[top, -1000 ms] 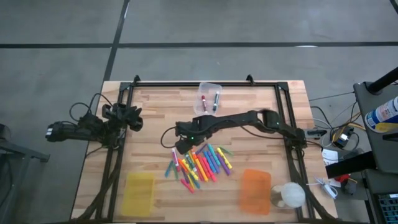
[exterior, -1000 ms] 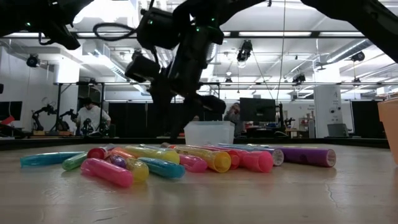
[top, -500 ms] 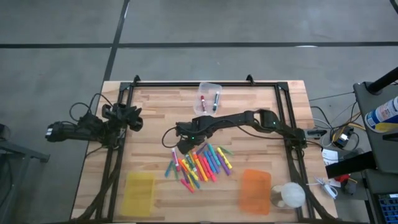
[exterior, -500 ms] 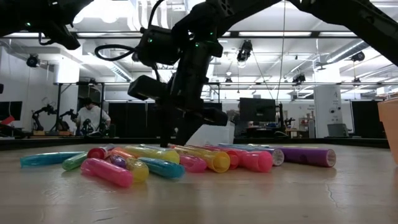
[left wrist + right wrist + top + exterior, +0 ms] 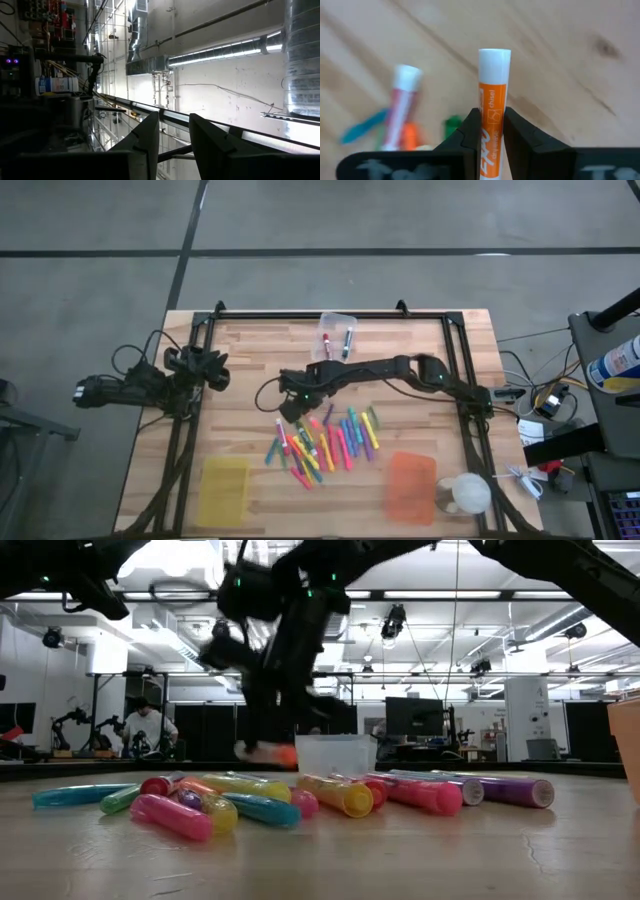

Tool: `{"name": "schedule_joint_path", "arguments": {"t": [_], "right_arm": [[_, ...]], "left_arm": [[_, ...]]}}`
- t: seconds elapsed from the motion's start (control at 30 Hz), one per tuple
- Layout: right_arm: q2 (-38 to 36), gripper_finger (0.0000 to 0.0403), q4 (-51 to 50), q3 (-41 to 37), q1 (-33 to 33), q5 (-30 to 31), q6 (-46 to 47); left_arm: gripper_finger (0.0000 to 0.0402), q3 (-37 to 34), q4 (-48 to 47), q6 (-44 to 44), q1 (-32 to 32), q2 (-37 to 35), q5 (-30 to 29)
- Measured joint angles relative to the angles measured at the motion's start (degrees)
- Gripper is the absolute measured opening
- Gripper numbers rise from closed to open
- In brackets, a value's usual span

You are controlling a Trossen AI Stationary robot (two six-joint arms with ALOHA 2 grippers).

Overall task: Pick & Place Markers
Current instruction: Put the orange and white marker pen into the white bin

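Note:
The markers (image 5: 325, 442) lie in a loose many-coloured pile on the wooden table, near its middle; the low view shows them (image 5: 250, 802) flat on the wood. My right gripper (image 5: 290, 402) hangs over the pile's far left side, shut on one orange marker (image 5: 492, 100) with a white cap (image 5: 494, 56). That marker (image 5: 272, 752) shows above the table in the low view. The clear bin (image 5: 337, 337) at the far edge holds two markers. My left gripper (image 5: 174, 145) is parked over the table's left edge, fingers slightly apart, facing the ceiling. My right gripper pinches the orange marker's barrel (image 5: 492, 120) between its two fingers (image 5: 470, 132). The marker lies across the fingers, and its white-capped end sticks out to one side. In the low view it hangs roughly level, lifted clear of the table and of the pile.
A yellow bin (image 5: 224, 490) sits at the near left, an orange bin (image 5: 410, 487) at the near right with a white round object (image 5: 466, 495) beside it. A black frame (image 5: 330, 314) runs round the table. Bare wood lies between the pile and the clear bin.
My right gripper came down into the pile's far left side, then rose with the orange marker, which now hangs clear of the table. Several markers in the pile slid toward the table's right and spread out.

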Motion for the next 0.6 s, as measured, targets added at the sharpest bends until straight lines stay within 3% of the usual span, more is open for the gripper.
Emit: {"name": "schedule_joint_path", "arguments": {"t": [0.33,0.6], "right_arm": [[-1.7,0.0049,-12.6,17.4,-4.4,7.6,-5.5],[-7.5,0.0049,-15.5,15.8,-10.3,13.0,-7.2]], "left_arm": [[0.0101,0.0,0.0,0.1,0.0,0.0,0.3],[0.0101,0.0,0.0,0.1,0.0,0.0,0.3]]}}
